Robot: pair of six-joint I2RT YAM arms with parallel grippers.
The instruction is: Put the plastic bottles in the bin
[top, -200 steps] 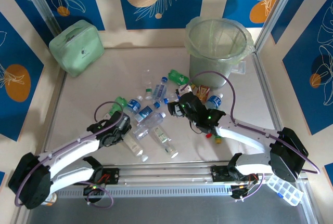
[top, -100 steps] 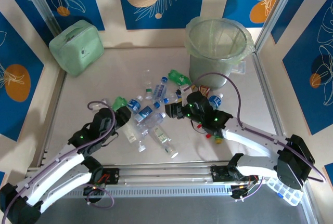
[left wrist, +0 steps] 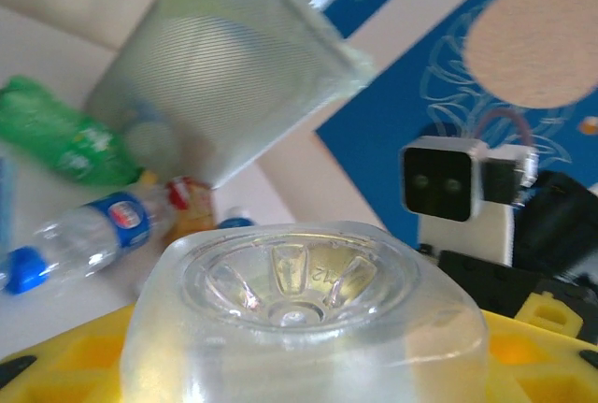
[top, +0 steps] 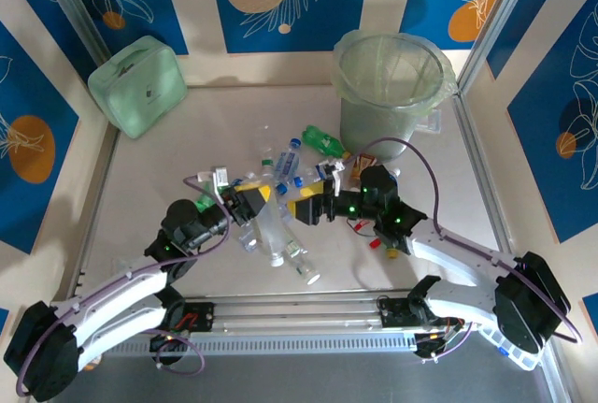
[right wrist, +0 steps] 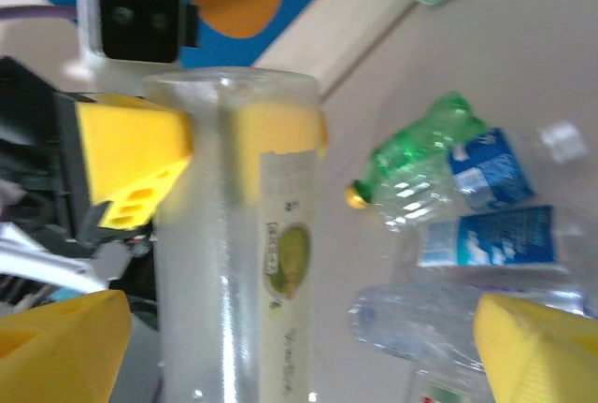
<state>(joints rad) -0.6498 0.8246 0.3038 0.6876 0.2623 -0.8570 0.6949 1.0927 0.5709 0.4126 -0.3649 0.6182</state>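
Top external view: the left claw had risen off the bench with a clear bottle and swung in to meet the right claw above the heap.
Change at the right claw: a second earlier it was half closed beside the pile; now its jaws stood wide apart, the yellow pads still short of the bottle.
Change at the left claw: it had tightened slightly and was clamped on the clear bottle, base towards its own camera.
Meaning for the task: this looked like a hand-over, since the right arm sat nearer the bin; the bottle had not yet been passed.
Task's things: the other plastic bottles lay scattered mid-bench, a green bottle nearest the bin, which stood at the back, right of centre.
Left arm pose: reached forward and rightward, wrist turned in towards the centre.
Right arm pose: stretched leftward from its base, claw facing the left one, almost nose to nose.
Risk: letting go before the right jaws closed would likely drop the bottle onto the heap.
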